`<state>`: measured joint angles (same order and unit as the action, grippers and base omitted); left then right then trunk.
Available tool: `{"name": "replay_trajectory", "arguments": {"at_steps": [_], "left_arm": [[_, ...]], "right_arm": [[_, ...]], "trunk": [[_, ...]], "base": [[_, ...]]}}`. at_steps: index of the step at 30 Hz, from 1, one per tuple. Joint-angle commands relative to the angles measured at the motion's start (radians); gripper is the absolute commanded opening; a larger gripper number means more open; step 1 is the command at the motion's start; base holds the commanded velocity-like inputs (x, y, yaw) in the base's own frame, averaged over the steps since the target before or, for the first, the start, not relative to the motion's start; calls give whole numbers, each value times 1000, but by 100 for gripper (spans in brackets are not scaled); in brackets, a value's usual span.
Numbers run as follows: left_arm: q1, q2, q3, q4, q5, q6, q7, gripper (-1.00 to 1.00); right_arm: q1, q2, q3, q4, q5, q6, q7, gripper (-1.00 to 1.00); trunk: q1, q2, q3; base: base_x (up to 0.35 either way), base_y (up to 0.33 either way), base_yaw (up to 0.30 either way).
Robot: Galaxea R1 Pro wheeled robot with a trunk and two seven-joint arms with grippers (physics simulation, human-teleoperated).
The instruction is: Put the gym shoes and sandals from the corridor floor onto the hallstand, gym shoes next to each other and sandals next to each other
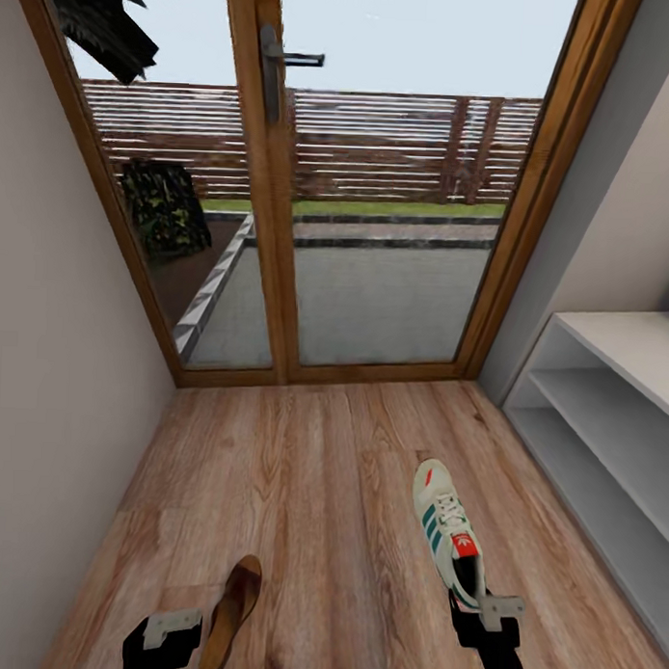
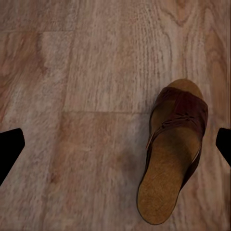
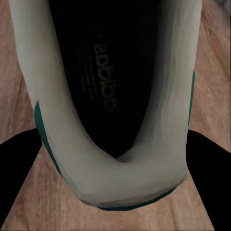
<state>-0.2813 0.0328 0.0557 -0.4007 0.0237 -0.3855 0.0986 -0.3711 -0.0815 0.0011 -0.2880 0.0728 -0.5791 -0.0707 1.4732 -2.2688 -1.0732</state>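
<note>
A: Fig. legend, pls. Where are the task items?

B: One gym shoe [image 1: 449, 531] is held above the corridor floor [image 1: 320, 469], toe toward the glass door [image 1: 378, 182], heel in the right gripper [image 1: 484, 610]. One sandal [image 1: 230, 611] lies on the floor further left, just beside the left gripper [image 1: 165, 632]. The hallstand [image 1: 611, 421] runs along the floor's right edge; both shelf levels visible are bare. The other shoe and sandal I can't place from these views.

A: Jaw state?

B: Right: fingers one either side of the shoe's heel collar in the wrist view [image 3: 115, 144]; closed on it, as far as I can judge. Left: fingers wide apart, holding nothing; the sandal [image 2: 173, 154] sits between the two tips but off toward one of them.

A: Step in hand?

B: Prob. the first pick: gym shoe already held by the heel. Nothing is on the rack yet, so the task looks early.

A: Next move needs?

B: Keep the right gripper closed on the heel, then swing right to a shelf. Risk: a heel-only hold lets the toe droop and snag the shelf edge.
</note>
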Motion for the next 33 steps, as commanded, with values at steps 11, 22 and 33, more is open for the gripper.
{"name": "replay_trajectory", "arguments": {"at_steps": [11, 22, 33], "left_arm": [[-1, -1, -12, 0, 1, 2, -1, 100], [-23, -9, -15, -6, -57, 184, -13, 100], [-105, 31, -47, 1, -126, 296, -194, 100]], "right_arm": [[0, 23, 4, -533, 7, 421, -5, -100], [0, 22, 4, -637, 6, 561, 101, -100], [0, 23, 3, -698, 5, 624, 106, -100]], "trunk": [[0, 0, -1], [0, 0, -1], [0, 0, -1]], "base": [[122, -93, 0], [1, -1, 0], [0, 0, -99]]}}
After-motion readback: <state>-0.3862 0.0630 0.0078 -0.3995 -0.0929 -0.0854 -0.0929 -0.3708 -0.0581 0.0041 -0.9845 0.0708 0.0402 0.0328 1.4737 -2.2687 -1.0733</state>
